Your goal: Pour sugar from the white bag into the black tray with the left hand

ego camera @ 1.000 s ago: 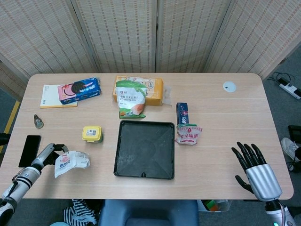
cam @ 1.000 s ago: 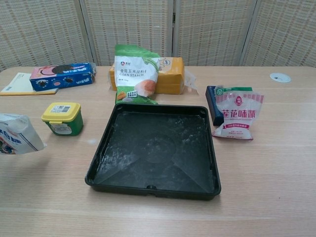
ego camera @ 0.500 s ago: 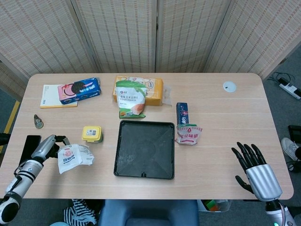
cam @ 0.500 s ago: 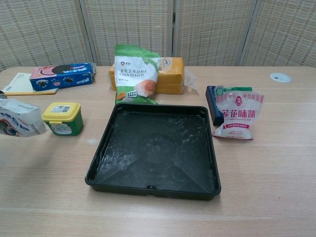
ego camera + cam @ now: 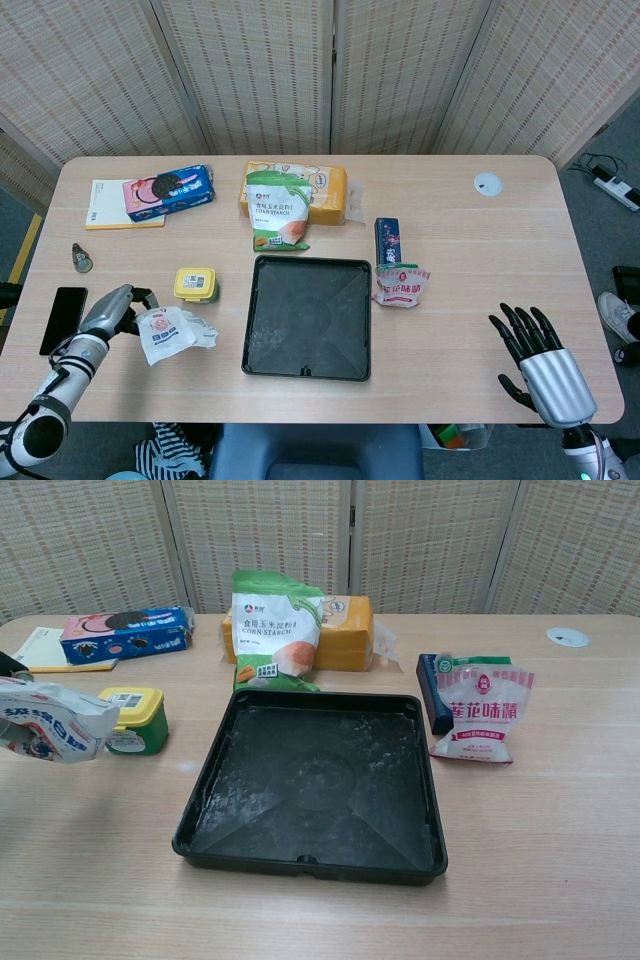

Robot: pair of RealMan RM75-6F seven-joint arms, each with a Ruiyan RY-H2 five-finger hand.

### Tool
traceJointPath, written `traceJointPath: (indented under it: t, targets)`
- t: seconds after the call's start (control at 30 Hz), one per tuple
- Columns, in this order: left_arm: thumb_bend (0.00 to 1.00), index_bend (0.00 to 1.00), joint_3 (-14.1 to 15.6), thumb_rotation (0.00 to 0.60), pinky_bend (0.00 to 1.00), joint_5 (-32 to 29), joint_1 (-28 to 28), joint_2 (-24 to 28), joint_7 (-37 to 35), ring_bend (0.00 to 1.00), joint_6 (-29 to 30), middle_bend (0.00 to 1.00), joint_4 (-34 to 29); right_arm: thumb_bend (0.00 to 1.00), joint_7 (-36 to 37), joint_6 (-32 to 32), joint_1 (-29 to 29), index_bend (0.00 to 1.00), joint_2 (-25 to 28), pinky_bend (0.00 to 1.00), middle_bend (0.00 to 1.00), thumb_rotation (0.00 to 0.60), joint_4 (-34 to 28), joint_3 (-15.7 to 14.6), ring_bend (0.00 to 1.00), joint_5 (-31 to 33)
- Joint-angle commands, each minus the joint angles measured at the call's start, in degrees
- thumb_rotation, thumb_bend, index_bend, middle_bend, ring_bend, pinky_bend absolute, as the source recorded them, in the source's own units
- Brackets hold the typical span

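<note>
Left hand point(image 5: 112, 312) fingers grip white bag point(image 5: 168, 333) — right hand point(image 5: 545, 372), head view only, fingers spread.

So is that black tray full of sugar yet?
No. The black tray holds only a thin white dusting; the white bag sits left of it in the left hand.

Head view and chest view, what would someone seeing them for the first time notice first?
Probably the black tray in the middle of the table, bare apart from a whitish film. Next, the left hand at the near left, holding the white bag off to the left of the tray. The right hand sits at the near right edge, its dark fingers spread and holding nothing.
</note>
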Motion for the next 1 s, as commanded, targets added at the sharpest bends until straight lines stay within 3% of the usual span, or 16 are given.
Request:
traceJointPath:
  t: [0.03,0.33,0.63,1.0]
  targets:
    - [0.22,0.95,0.26,0.600,1.00,-8.52,-4.22,-0.18,8.21,1.00,5.81,1.00,-4.54,0.28,0.26,0.23,-0.08,0.00,0.12,0.00,0.00,0.600,0.05,-0.03,0.00,-0.09]
    - [0.22,0.95,-0.91,0.600,1.00,-16.13,-7.32,-1.76,16.22,1.00,12.38,1.00,-9.12,0.28,0.66,0.71,-0.12,0.00,0.35,0.00,0.00,0.600,0.12,-0.20,0.00,-0.68]
    - [0.22,0.95,-3.24,0.600,1.00,-20.36,-9.83,-4.69,23.56,1.00,20.95,1.00,-12.61,0.27,1.30,1.21,-0.26,0.00,0.64,0.00,0.00,0.600,0.26,-0.63,0.00,-1.57]
    - [0.22,0.95,-6.53,0.600,1.00,-23.77,-11.87,-6.09,29.38,1.00,25.87,1.00,-14.71,0.27,1.25,1.01,-0.24,0.00,0.63,0.00,0.00,0.600,0.20,-0.82,0.00,-1.78]
